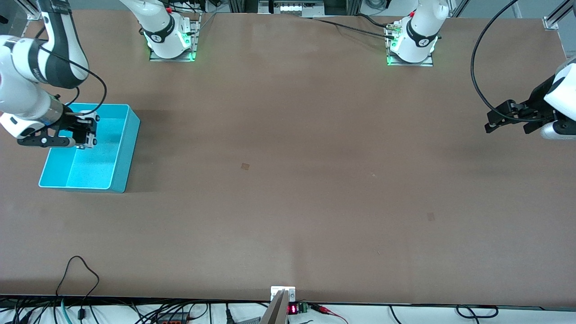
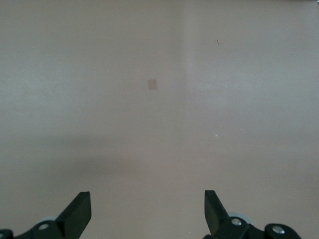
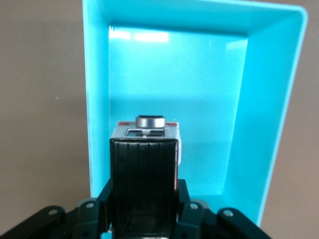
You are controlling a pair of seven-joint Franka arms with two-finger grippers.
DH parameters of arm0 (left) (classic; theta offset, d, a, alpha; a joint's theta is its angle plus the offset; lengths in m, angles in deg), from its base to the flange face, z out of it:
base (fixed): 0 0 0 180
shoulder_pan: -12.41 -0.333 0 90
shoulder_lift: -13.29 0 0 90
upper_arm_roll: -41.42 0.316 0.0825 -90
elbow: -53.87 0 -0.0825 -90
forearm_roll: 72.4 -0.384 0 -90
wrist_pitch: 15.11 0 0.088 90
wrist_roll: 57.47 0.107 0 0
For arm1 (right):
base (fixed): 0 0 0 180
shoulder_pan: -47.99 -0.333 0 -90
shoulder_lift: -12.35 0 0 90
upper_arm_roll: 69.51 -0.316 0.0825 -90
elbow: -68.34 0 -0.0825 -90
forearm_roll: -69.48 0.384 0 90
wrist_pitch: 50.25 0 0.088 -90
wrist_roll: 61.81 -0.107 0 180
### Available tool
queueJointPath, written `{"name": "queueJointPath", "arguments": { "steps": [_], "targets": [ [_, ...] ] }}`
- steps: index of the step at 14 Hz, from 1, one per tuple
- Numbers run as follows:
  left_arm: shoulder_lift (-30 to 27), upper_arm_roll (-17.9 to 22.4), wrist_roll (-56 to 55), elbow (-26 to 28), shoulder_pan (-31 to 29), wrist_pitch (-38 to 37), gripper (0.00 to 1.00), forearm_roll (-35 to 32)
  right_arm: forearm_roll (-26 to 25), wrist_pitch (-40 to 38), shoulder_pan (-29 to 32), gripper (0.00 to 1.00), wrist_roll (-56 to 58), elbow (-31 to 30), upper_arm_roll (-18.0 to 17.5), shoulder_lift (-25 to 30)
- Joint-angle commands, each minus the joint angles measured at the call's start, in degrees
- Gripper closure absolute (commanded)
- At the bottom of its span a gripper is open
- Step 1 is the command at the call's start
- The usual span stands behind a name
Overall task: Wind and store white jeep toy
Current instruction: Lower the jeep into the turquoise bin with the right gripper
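The right claw [image 1: 87, 130] hangs over the teal bin [image 1: 128, 148], which sits on the counter [image 1: 288, 180] toward the right arm's end. The claw is clamped tight on the white jeep toy [image 3: 147, 135], held above the bin's floor. In the right wrist view the toy's pale body and a grey wheel-like disc on its upper face show just past its own black ribbed part, which is between the two fingers. In the front view the toy is barely distinguishable between the fingers.

The left claw [image 2: 147, 211] waits over bare counter at the left arm's end, jaws spread wide and holding nothing.

Assessment of the toy: it appears to be small, rigid moulded plastic, and is judged very light. The hard, smooth shell is likely somewhat slippery, so a pinch across the flat side panels, as now, looks the soundest hold. Wheels and any winding mechanism are the probable weak points and should stay clear of the pads. Being so small, it could twist or pop out under an off-centre grip.

Storage looks near completion: a release from here should land the toy inside the bin.
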Motion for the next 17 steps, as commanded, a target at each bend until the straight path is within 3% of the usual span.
{"name": "queueJointPath", "arguments": {
  "steps": [1, 3, 17],
  "targets": [
    [-1.37, -0.24, 0.85, 0.47, -0.24, -0.26, 0.00, 0.68, 0.64, 4.54, -0.32, 1.00, -0.10, -3.94, 1.23, 1.02],
    [-0.23, -0.16, 0.95, -1.72, -0.16, -0.61, 0.00, 0.86, 0.55, 5.51, 0.38, 1.00, 0.07, -4.56, 1.24, 0.67],
    [-0.22, 0.54, 1.03, -1.82, -0.51, -0.96, 0.00, 0.77, 0.11, 16.32, 4.87, 1.00, 3.77, -6.49, 1.24, -8.65]
  ]
}}
